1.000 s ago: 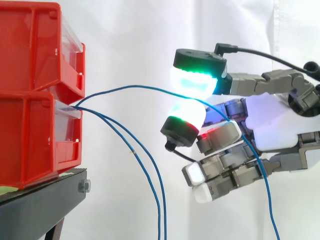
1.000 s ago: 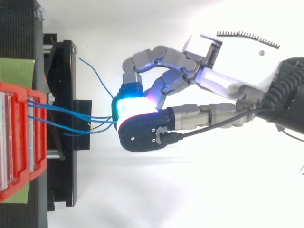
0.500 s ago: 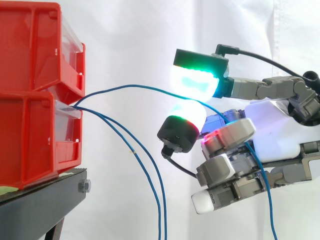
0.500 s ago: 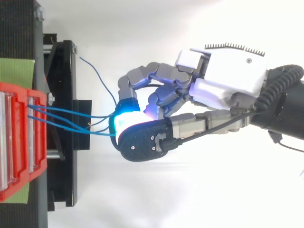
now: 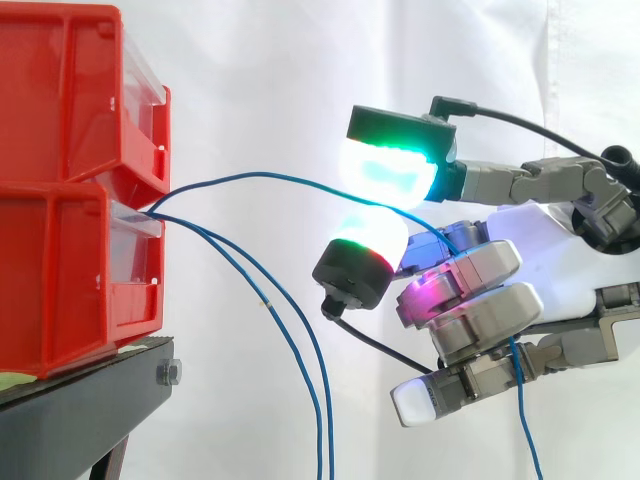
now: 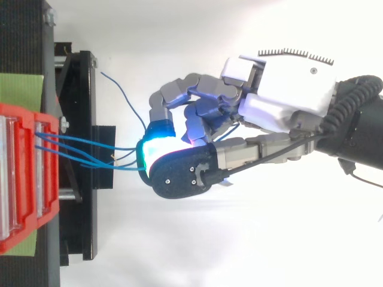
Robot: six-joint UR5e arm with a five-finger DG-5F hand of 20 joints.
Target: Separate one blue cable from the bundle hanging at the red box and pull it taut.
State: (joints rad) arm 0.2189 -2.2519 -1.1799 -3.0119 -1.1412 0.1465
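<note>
Separation looks done: one cable (image 5: 260,176) is lifted clear of the other cables (image 5: 285,330), which hang slack from the same slot of the lower red box (image 5: 60,270) and drop past the stand (image 5: 80,410). The cable leaves the box, rises in a soft arc and runs right into the hand (image 5: 545,255). There it passes between two glowing fingers (image 5: 388,170), one above and one below, set close on it. Farther in, the other fingers curl round it, and its tail drops out beneath the hand. So the fingers are closed on the cable, a pinch in front and a wrap behind, as far as I can judge. What's left is the pull: that arc says it is not yet taut. It's a thin blue wire, limp, bending under its own weight, and likely to slide through a loose hold. From above, the hand sits just off the stand's edge, with blue strands running back to the box.
</note>
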